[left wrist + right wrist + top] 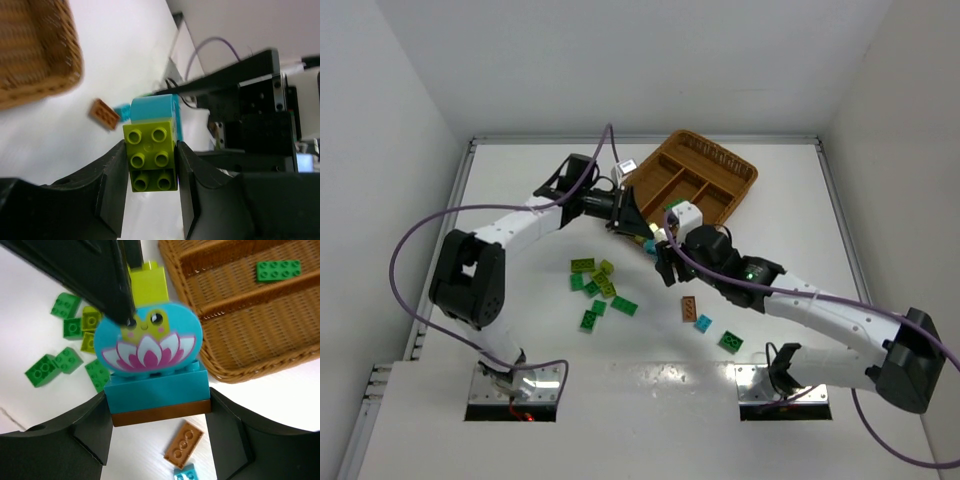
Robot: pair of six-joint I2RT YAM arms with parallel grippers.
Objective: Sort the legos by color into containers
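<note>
My left gripper is shut on a lime-yellow brick. That brick is joined to a cyan-blue brick, which carries a round lotus-and-frog piece and a brown plate under it. My right gripper is shut on this cyan-blue stack. The two grippers meet above the table, just in front of the wicker tray. One dark green brick lies in a tray compartment. Loose green and lime bricks lie on the table to the left.
A brown-orange flat brick, a small cyan brick and a dark green brick lie on the table under the right arm. White walls enclose the table. Purple cables loop over both arms.
</note>
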